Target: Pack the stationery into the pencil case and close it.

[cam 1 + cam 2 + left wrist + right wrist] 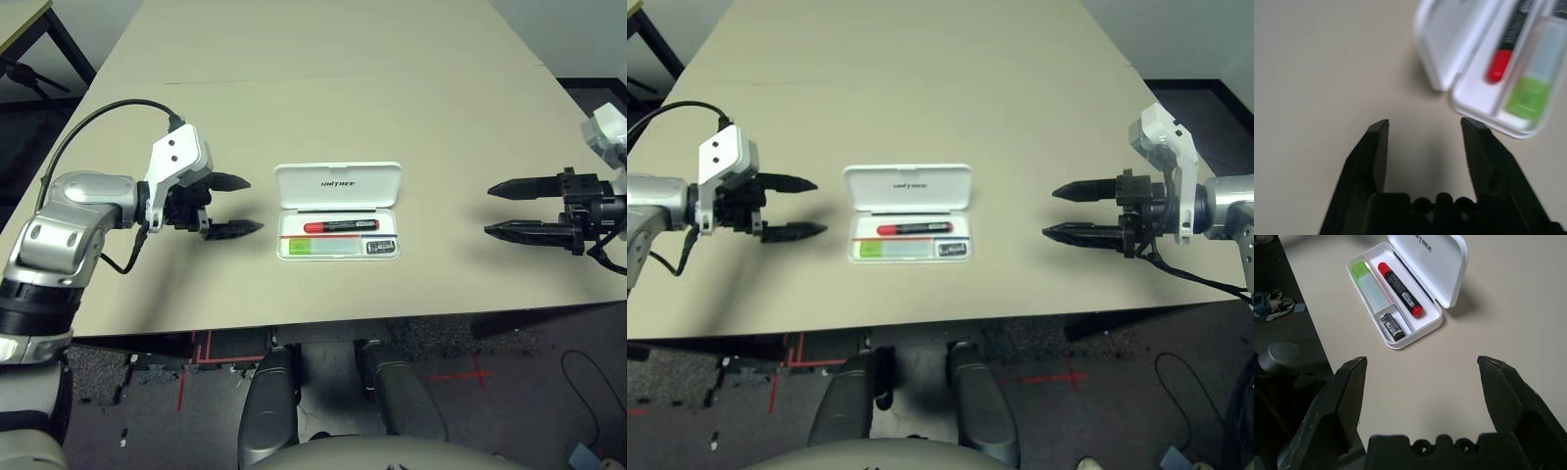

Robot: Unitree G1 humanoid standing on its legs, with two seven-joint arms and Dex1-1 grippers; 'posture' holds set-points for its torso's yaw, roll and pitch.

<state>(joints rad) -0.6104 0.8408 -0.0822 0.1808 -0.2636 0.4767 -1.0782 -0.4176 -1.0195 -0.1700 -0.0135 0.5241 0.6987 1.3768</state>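
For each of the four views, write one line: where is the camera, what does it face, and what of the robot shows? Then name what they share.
Left eye, right eye: on the head, looking down at the table; both forearms show.
Left wrist: behind the left claw, facing the pencil case.
Right wrist: behind the right claw, facing the case.
Shared: the open case holding the red marker.

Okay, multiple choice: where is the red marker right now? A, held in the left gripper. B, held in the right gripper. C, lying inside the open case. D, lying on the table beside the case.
C: the red marker lies inside the open case, next to the green stick, with both grippers empty and off to the sides.
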